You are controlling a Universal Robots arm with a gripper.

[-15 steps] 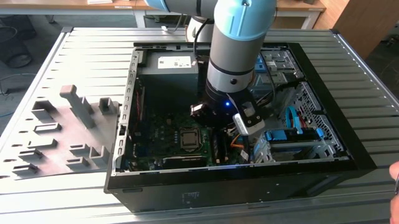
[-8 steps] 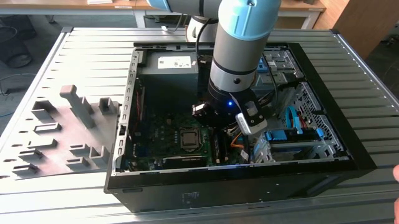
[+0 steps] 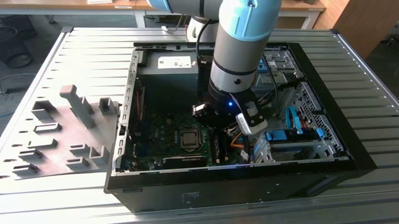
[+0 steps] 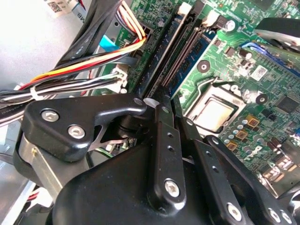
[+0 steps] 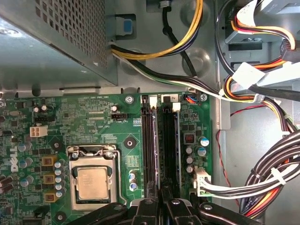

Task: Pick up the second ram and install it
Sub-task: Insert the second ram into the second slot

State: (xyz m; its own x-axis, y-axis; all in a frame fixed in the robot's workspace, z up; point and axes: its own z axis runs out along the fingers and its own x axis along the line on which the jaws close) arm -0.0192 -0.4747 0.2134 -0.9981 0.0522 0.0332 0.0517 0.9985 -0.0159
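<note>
Hand (image 5: 157, 206) low over the memory slots (image 5: 161, 145) beside the processor (image 5: 92, 183). Fingers nearly together; grip contents unclear. Judged seating step: needs straight downward press.

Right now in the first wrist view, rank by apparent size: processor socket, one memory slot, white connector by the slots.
1. Processor socket, largest in area.
2. Memory slot, longer but narrow.
3. White connector, smallest.

One processor (image 5: 91, 183) (two memory slots (image 5: 150, 145))

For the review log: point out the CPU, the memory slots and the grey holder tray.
CPU (image 5: 92, 183): first wrist view, on its metal lid.
Memory slots (image 5: 161, 150): first wrist view, between the two slots.
Grey holder tray (image 3: 53, 140): exterior view, on its flat base.
</note>
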